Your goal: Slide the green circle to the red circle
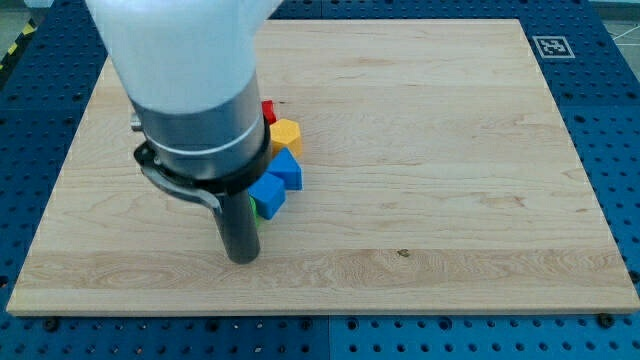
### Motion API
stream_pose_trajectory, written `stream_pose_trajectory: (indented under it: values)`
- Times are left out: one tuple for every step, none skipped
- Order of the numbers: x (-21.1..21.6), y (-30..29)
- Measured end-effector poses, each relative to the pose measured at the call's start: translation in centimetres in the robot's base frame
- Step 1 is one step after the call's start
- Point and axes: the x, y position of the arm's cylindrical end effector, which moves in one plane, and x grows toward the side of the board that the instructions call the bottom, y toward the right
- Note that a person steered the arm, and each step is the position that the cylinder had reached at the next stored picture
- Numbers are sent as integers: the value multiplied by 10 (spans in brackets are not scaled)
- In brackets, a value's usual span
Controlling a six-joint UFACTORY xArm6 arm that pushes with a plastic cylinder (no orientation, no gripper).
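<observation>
Single view; blocks clustered left of centre on the pale wooden board surface (pixel 420 150), which lies on a blue perforated bench (pixel 620 120). My tip (pixel 243 258) sits at the cluster's lower left, touching or just beside a sliver of green (pixel 254 208) that I take to be the green circle block; most of it is hidden behind the rod and the arm's grey collar, so I cannot confirm its shape. Just above and to the right of it, two blue blocks (pixel 276 180) lie against each other, then a yellow block (pixel 286 134), and at the upper edge of the group a small red corner (pixel 268 110), presumably the red circle block, also largely hidden. There are no fingers on this rig, only a rod, so nothing is apart, together or clamped. Handling judgement: the green piece looks small, rigid and light, and should slide easily on the smooth wood; a round edge will tend to roll off an off-centre push, so contact should be square on the side facing away from the red. Risk: the blue blocks lie between green and red and may be shoved along.
</observation>
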Motion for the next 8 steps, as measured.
stream_pose_trajectory:
  values:
    - [-23, -11]
    - [-45, -22]
    - [-63, -36]
    - [-77, -42]
    - [-85, -42]
    - [-82, -42]
    - [-68, -43]
    - [-50, -67]
